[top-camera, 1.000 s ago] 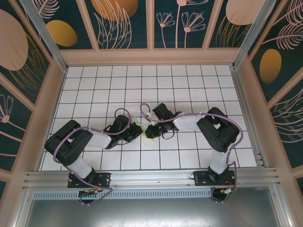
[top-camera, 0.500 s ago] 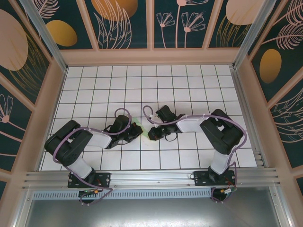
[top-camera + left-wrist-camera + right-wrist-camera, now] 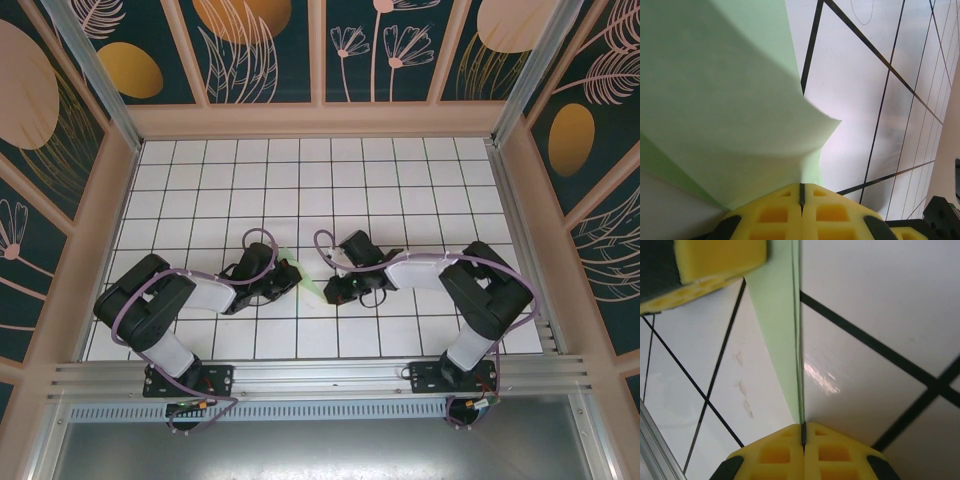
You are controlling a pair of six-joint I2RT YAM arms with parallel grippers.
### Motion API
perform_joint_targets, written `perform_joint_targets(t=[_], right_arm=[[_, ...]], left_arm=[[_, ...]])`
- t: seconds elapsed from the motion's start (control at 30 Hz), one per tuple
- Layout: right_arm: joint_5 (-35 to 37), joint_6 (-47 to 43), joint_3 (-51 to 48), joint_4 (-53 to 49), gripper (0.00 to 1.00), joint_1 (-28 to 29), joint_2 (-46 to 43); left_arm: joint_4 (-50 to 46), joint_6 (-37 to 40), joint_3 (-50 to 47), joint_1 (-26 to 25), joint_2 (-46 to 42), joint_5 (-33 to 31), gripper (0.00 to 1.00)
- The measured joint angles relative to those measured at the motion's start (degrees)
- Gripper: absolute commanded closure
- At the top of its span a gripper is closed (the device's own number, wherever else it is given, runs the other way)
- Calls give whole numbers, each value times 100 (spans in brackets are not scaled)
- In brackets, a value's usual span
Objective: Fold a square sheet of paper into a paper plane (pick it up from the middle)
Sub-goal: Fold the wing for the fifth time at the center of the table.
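Your left gripper (image 3: pixel 801 192): clenched on green paper (image 3: pixel 715 100); your right gripper (image 3: pixel 803 432), at its 4 o'clock: pinching the same paper. Both: low over the table (image 3: pixel 400 180), mid-area.

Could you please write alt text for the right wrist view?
The right gripper, its yellow jaws shut at the bottom edge, pinches a narrow strip of pale green paper that runs straight up the frame. Behind it lies the white tiled table with black grid lines, and a second yellow pad sits in the top left corner.
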Motion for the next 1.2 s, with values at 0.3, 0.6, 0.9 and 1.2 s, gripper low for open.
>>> perform_joint_targets(t=[0.3, 0.6, 0.9, 1.2], right_arm=[[264, 17, 282, -435, 100, 11, -210], [114, 201, 953, 192, 100, 162, 468], [92, 258, 957, 271, 100, 162, 870], [146, 173, 951, 267, 100, 162, 870]], left_arm=[[-4, 63, 0, 0, -15, 7, 96], [-7, 168, 4, 0, -20, 24, 96], [-72, 273, 37, 0, -39, 15, 94], [-962, 861, 380, 39, -321, -564, 87]])
